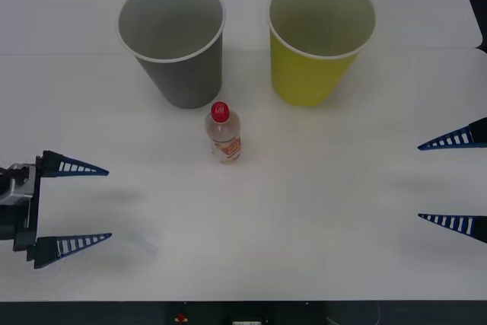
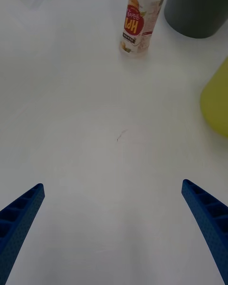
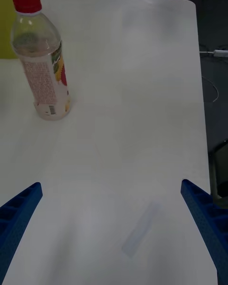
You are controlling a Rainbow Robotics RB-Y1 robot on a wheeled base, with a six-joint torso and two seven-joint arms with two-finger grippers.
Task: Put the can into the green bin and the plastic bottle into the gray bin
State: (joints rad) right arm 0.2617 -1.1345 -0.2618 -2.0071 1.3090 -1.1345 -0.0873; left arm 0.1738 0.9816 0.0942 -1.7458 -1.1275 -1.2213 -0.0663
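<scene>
Your left gripper (image 1: 74, 205) is at the table's left edge, level above the white table (image 1: 319, 211), its two blue ribbed fingers spread wide with nothing between them. From its wrist camera you see the plastic bottle (image 3: 42, 56) standing upright ahead, red screw cap on top, a panel of small print facing you that is too fine to read.

Moving right, the gray bin (image 1: 176, 42) stands upright toward the far side, white rim up, its inside bare. The plastic bottle (image 1: 223, 133) stands just in front of the bin's base, a little to its right, near it but not touching. Its label is orange and yellow; in the right wrist view you can read large white letters "HPI" running sideways on the label of the bottle (image 2: 140, 16), with smaller print beside them that is illegible.

Next comes a yellow cup (image 1: 318, 39), upright, beside the gray bin and apart from it.

Your right gripper (image 1: 454, 181) reaches in from the right edge, fingers parted wide and empty, well apart from the bottle.
</scene>
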